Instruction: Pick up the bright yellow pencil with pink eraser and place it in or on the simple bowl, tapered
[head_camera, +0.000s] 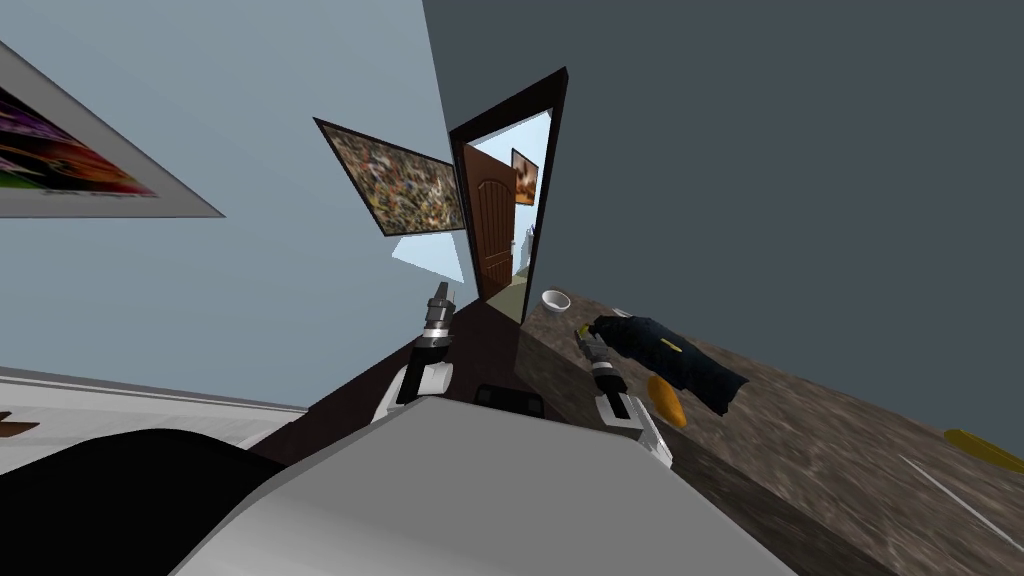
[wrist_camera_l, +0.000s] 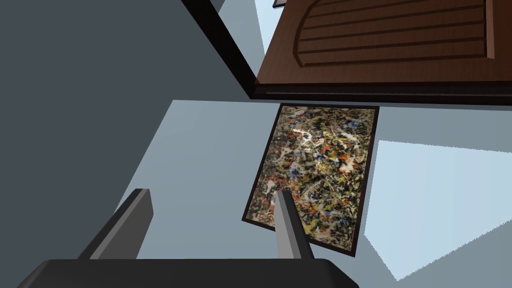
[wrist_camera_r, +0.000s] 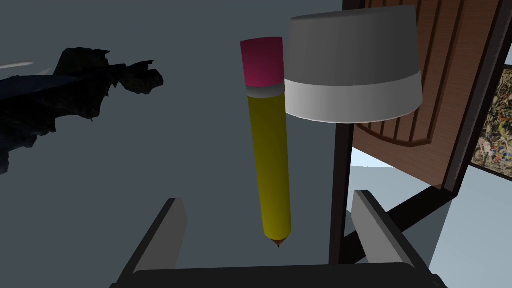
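Just left of centre in the head view, the left gripper (head_camera: 440, 292) hangs with fingers spread, clear of the counter (head_camera: 800, 450) edge. Rightward, the white bowl (head_camera: 556, 299) stands near the counter's far edge. The right gripper (wrist_camera_r: 267, 197) has its fingers spread; the yellow pencil (wrist_camera_r: 270, 160) sits between them with a gap at each side, pink eraser just beside the bowl's wall. A ragged dark object (head_camera: 670, 355) lies further right.
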